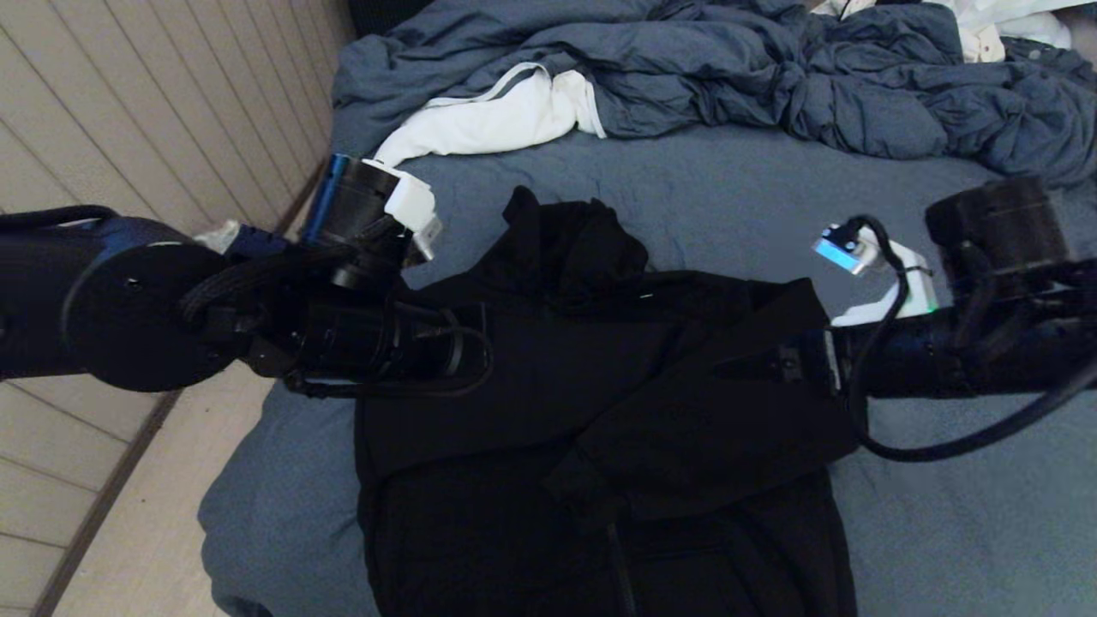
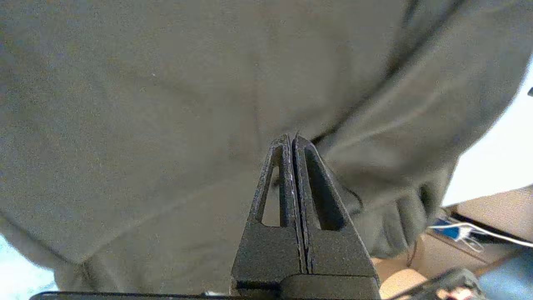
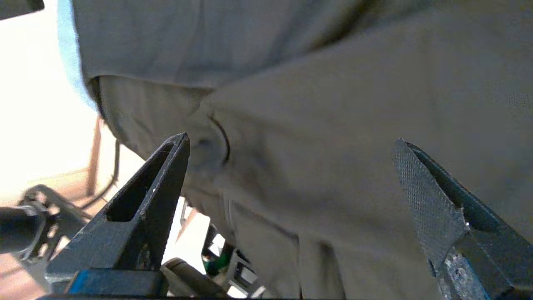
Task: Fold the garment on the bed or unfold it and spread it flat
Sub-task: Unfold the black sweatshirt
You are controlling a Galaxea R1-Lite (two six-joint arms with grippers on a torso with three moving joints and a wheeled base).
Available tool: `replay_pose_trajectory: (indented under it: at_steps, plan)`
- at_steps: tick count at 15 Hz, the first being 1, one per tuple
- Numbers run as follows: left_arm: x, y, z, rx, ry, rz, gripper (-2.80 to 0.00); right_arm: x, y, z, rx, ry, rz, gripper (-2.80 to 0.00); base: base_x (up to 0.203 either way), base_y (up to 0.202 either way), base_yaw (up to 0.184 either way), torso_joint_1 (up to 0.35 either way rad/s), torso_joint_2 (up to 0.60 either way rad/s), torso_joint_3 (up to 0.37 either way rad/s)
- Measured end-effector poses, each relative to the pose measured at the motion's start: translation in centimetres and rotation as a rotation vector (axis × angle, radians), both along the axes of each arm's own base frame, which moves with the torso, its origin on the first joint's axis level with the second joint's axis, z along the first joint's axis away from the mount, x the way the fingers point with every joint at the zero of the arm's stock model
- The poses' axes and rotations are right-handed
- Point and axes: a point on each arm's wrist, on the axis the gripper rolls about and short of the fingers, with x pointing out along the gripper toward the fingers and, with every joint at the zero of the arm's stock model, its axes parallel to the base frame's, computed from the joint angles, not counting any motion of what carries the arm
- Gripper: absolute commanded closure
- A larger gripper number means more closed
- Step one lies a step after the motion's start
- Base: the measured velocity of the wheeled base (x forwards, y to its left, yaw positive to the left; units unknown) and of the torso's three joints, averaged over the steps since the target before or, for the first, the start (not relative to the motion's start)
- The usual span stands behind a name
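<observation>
Across the whole head view we see the bed (image 1: 720, 197), its slate-blue sheet running to the near edge. On its far side lies a rumpled blue-grey duvet (image 1: 771, 77), with a white cloth (image 1: 506, 116) tucked against it on the left. In the middle of the bed, toward the near edge, lies the black hoodie (image 1: 600, 428), its hood pointing to the far side and one sleeve folded across the chest. We can read no brand, label or writing on it or anywhere else.

Our left arm reaches in from the left, over the hoodie's shoulder. In the left wrist view the left gripper (image 2: 292, 139) has its two fingers pressed together, tips against the fabric; we cannot tell whether any cloth is pinched between them. Our right arm comes in from the right, at the hoodie's other edge. In the right wrist view the right gripper (image 3: 291, 143) has its fingers (image 3: 420, 187) wide apart, with the cloth close in front of them.
</observation>
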Motion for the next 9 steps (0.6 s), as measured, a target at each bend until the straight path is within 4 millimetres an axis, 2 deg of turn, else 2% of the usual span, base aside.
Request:
replay_pose_trajectory:
  at_steps: [5,9]
  plan:
    - [1.5,-1.3,0.1,0.047,0.021,0.009,0.00,2.5,4.5,-0.4,-0.070,-0.013,0.043,-2.80,0.000,0.000,0.000,0.000,0.00,0.000]
    - [1.8,-2.6,-0.7,0.099,0.094,-0.011,0.00,3.3,6.1,-0.8,-0.100,0.029,0.086,-2.80,0.000,0.000,0.000,0.000,0.00,0.000]
